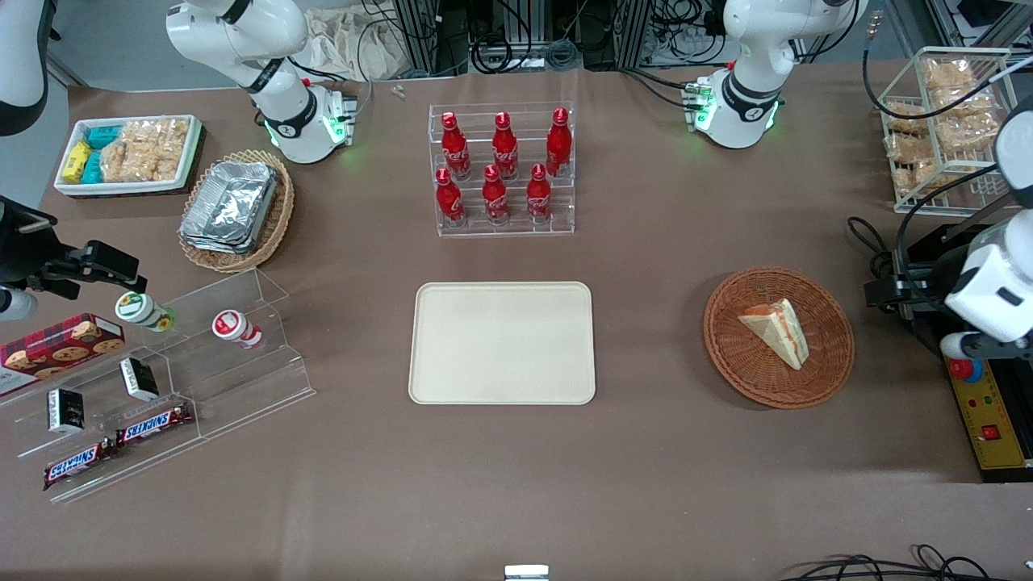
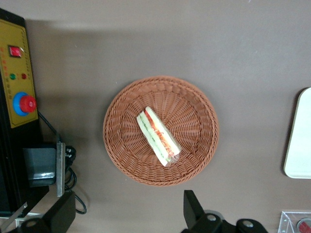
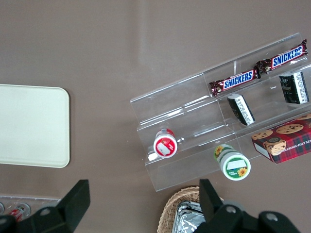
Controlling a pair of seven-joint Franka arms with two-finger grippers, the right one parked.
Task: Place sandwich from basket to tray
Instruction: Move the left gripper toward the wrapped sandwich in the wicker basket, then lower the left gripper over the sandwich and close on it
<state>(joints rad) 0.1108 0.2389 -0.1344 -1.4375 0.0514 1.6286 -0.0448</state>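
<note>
The sandwich (image 1: 776,329) lies on its side in the round reddish-brown basket (image 1: 831,363), at the right of centre in the front view. The cream tray (image 1: 502,343) sits bare in the middle of that frame, on the brown worktop (image 1: 646,452), well apart from the basket. Nothing has been lifted yet, so the step in hand looks like the approach and descent onto the sandwich.

The gripper (image 2: 124,213) hangs above the basket, well clear of it; in the wrist view the sandwich shows as a slanted wedge with its orange-red and green filling stripe facing up. Its two dark fingers (image 2: 193,208) stand wide apart, holding nothing and touching nothing.

To do this well, the wrist should probably turn so the jaws close across the two bread faces of the wedge rather than along its length, and come down centred on the thick part of it. The bread looks soft, so a light squeeze would likely serve; too hard may crush it, and a low descent could snag the wicker weave
</note>
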